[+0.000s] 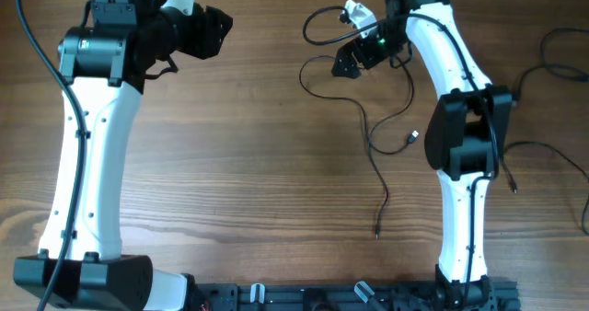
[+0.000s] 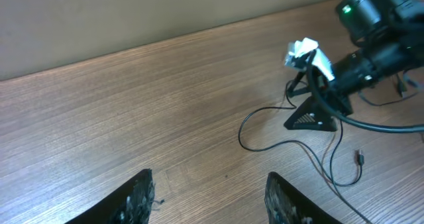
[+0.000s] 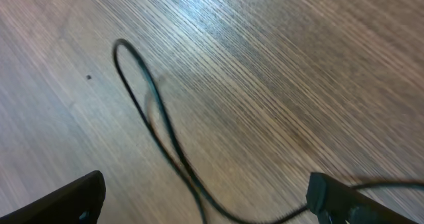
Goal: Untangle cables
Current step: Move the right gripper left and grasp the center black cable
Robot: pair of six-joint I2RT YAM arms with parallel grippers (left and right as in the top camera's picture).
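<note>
Even, soft light; glare streaks the table [image 3: 199, 5]; right wrist view blurred.

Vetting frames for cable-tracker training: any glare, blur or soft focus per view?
Right wrist: glare on the table at top centre; the cable reads slightly smeared; right gripper fingers soft at the bottom corners. Left wrist: left gripper fingers out of focus, cables beyond fairly sharp. Overhead: even light, no glare, thin cables legible.

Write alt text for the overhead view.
Thin black cables sprawl in loose loops on a brown wooden table, beside the right white robot arm. The open right end effector hovers over one loop; the left end effector is apart, over bare wood.
</note>
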